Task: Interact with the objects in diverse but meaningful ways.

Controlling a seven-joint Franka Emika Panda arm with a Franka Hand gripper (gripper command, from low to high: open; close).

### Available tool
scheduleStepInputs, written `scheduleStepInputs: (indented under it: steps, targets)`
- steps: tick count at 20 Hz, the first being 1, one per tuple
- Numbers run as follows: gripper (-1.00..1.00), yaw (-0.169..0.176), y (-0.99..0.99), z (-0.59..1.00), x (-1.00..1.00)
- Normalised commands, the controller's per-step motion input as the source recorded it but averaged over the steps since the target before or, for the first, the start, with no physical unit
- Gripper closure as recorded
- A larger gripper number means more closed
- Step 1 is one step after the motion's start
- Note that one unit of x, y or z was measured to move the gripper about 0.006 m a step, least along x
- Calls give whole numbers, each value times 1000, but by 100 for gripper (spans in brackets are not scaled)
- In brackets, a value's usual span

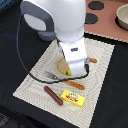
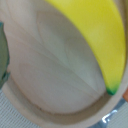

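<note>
Banana (image 2: 97, 37): fills much of the wrist view, bright yellow with a green tip, lying inside a pale wooden bowl (image 2: 50, 75); in the exterior view only a sliver of yellow and green shows under the arm.
Bowl: light tan, smooth inside, its rim curving round below the banana; it sits near the middle of the woven mat (image 1: 35, 75), mostly hidden by the arm in the exterior view.
Gripper (image 1: 71, 70): lowered directly over the bowl; the white wrist housing covers the fingers in the exterior view, but they are spread.
Yellow packet (image 1: 73, 98): rectangular, with red lettering, lying flat on the near part of the mat, towards the exterior view's right.
Brown sausage (image 1: 53, 95): lies slantwise on the mat just beside the packet, on the exterior view's left of it, not touching it.
Fork's handle (image 1: 74, 84): thin and orange, lying between the packet and the bowl.
Fork (image 1: 51, 76): a small grey-headed utensil on the mat beside the bowl, on the exterior view's left.
Cable (image 1: 22, 55): a black cable hangs from the arm and loops across the mat.
Arm (image 1: 55, 22): large white Panda body leaning in from the upper left of the exterior view.
Orange piece (image 1: 93, 60): a second small orange item at the far side of the arm, partly hidden.
Far corner: a pinkish toy stove top (image 1: 107, 22) with dark round burners, and a pot (image 1: 123, 16) cut off by the frame edge.
</note>
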Motion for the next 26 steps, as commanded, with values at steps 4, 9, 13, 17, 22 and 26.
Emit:
scheduleStepInputs:
  steps: [4,9,13,17,22,26]
  targets:
    - [-100,21,150,706,240]
    - [-100,52,74,607,147]
    - [-100,68,126,529,195]
    - [-100,93,111,388,156]
    - [-100,63,46,246,90]
    - [-100,0,0,4,-99]
